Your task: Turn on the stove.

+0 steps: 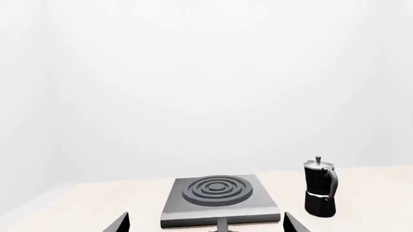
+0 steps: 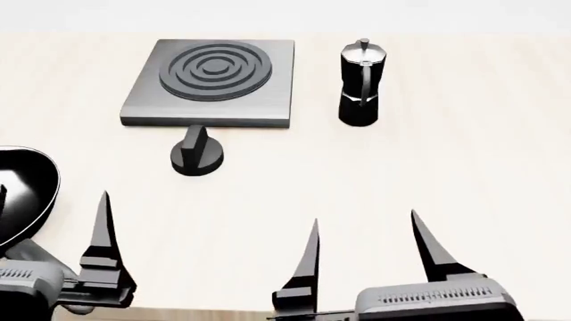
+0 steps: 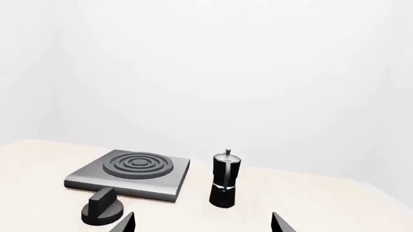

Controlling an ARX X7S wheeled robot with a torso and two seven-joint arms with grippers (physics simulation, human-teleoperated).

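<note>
The stove (image 2: 210,83) is a flat grey metal slab with dark concentric rings at the far side of the table. Its small black round knob (image 2: 196,157) with an upright ridge stands just in front of the slab's near edge. My left gripper (image 1: 206,223) is open and hangs near the table's front left. It faces the stove (image 1: 219,198), and the knob's ridge (image 1: 223,224) shows low between its spread fingers. My right gripper (image 2: 364,217) is open over bare table at the front, well short of the knob (image 3: 102,208). Neither gripper holds anything.
A black moka pot (image 2: 360,83) with a silver lid stands upright to the right of the stove. A black frying pan (image 2: 23,200) lies at the left edge, close beside my left gripper's finger (image 2: 104,227). The table top (image 2: 464,154) is pale wood.
</note>
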